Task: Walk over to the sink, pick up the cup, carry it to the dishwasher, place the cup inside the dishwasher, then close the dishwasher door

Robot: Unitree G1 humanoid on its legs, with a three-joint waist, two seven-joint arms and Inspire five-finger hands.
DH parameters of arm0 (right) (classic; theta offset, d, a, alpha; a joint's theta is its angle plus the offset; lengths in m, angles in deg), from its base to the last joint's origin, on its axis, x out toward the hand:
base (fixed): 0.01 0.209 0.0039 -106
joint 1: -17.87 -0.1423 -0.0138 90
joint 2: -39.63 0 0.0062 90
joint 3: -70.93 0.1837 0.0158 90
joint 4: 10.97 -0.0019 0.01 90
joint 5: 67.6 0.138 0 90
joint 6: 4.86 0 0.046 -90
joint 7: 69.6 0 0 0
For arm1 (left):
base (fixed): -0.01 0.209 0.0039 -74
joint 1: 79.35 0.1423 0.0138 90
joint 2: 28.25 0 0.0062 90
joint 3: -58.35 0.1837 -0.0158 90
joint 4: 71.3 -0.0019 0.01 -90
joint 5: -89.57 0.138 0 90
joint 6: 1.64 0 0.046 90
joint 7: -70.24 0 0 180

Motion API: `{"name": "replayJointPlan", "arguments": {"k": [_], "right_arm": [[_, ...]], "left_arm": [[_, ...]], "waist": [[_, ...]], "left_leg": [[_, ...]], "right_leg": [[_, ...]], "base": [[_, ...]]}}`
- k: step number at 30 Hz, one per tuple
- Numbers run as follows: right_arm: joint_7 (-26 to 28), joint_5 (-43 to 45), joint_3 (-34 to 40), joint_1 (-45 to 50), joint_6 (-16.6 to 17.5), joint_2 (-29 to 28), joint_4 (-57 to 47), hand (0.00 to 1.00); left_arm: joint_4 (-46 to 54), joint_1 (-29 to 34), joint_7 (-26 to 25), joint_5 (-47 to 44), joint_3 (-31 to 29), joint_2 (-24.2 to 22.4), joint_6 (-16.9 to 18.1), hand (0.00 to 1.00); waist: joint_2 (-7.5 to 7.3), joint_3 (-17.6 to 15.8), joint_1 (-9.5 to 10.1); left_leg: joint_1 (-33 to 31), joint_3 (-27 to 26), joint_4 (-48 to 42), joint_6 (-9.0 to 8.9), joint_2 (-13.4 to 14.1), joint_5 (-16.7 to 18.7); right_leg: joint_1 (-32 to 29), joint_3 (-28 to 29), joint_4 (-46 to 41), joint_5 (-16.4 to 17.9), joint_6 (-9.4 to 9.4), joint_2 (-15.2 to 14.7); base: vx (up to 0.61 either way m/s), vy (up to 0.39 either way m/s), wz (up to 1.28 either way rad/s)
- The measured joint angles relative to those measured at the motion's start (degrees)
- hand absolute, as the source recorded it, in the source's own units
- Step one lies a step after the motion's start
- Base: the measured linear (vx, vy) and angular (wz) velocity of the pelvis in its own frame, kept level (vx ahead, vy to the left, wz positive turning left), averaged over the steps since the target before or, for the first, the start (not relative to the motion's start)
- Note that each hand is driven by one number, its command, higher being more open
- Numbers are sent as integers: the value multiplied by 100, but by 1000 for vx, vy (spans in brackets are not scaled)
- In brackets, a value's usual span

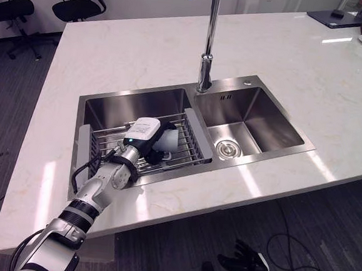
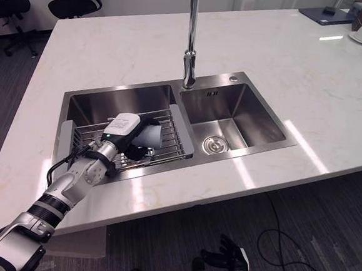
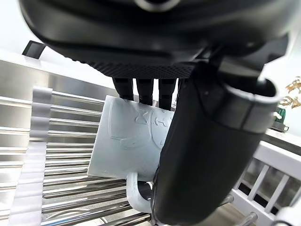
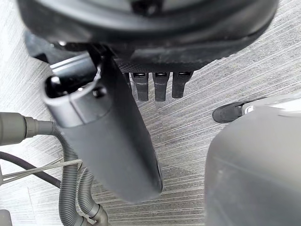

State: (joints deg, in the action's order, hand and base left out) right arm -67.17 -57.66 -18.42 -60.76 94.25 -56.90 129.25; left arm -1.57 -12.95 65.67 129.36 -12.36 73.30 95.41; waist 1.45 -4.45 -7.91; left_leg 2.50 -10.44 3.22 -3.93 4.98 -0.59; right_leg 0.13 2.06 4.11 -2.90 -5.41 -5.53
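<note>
Left hand (image 1: 145, 131) reaching into the left basin of the sink (image 1: 276, 127) and clasping the cup (image 3: 127, 141): fingers (image 3: 143, 89) over the far wall, thumb (image 3: 207, 141) laid across the near wall, with the cup pinched between. Fingertips hidden behind the cup. Right hand (image 4: 155, 84) hanging low above the carpeted floor, fingers straight and relaxed, holding nothing.

Cup lying on its side on the wire rack (image 1: 186, 151) across the left basin, just left of the divider between the basins and nearer the robot than the faucet (image 1: 208, 43).

Handling, by judgement:
- **Material:** probably glazed ceramic, so stiff, fairly light, and breakable if dropped on steel.
- **Surface:** smooth and possibly wet, given the sink setting, so prone to slipping in a loose pinch.
- **Hold:** best taken across the body, fingers and thumb on opposite walls, as here. Handle (image 3: 136, 200) likely too small a loop for this hand.
- **Lift:** handle close to the rack bars and liable to catch on one. Calls for a straight lift clear of the rack before any turn toward the dishwasher.

Appearance: pale bluish white, cylindrical, with a raised relief pattern on the wall. Loop handle of the same colour, pointing toward the rack bars. Part of the wall covered by the thumb.
</note>
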Motion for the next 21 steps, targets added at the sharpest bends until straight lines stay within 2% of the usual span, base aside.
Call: {"name": "replayJointPlan", "arguments": {"k": [3, 7, 14, 17, 21], "right_arm": [[-2, 1, 0, 1, -1, 0, 0, 90], [-6, 1, 4, 2, -2, 0, -3, 90], [-8, 2, 4, -64, -6, -1, -92, 90], [-4, 2, 12, -32, -8, -15, -202, 90], [-7, 2, 24, 57, -10, -57, -331, 90]], "left_arm": [[43, 19, 0, -228, -33, -48, -61, 30], [708, 361, -21, -579, -164, -283, -112, 30], [1670, 868, -66, -1225, -205, -825, -25, 30], [2214, 1106, -95, -1473, -318, -1049, -19, 30], [2672, 1144, -214, -1781, -479, -1255, 46, 30]], "waist": [[0, 0, 11], [0, 0, 76], [-1, 0, 230], [-5, 0, 256], [-8, 2, 294]], "left_leg": [[0, 15, 1, 1, 0, -1], [-1, 38, 4, 2, -1, -2], [27, 63, -31, 5, 1, -4], [33, 56, -41, 6, 4, 2], [35, 49, -44, 8, 8, 4]], "right_leg": [[9, -16, -2, 0, 0, 0], [13, -42, -19, 0, 0, -1], [25, -56, -111, 34, 41, -2], [-23, -29, -230, 109, -4, -2], [-40, -13, -317, 146, -10, 3]], "base": [[0, 0, 1], [0, 0, 0], [-21, -6, 0], [-44, -14, -1], [0, 0, 0]]}}
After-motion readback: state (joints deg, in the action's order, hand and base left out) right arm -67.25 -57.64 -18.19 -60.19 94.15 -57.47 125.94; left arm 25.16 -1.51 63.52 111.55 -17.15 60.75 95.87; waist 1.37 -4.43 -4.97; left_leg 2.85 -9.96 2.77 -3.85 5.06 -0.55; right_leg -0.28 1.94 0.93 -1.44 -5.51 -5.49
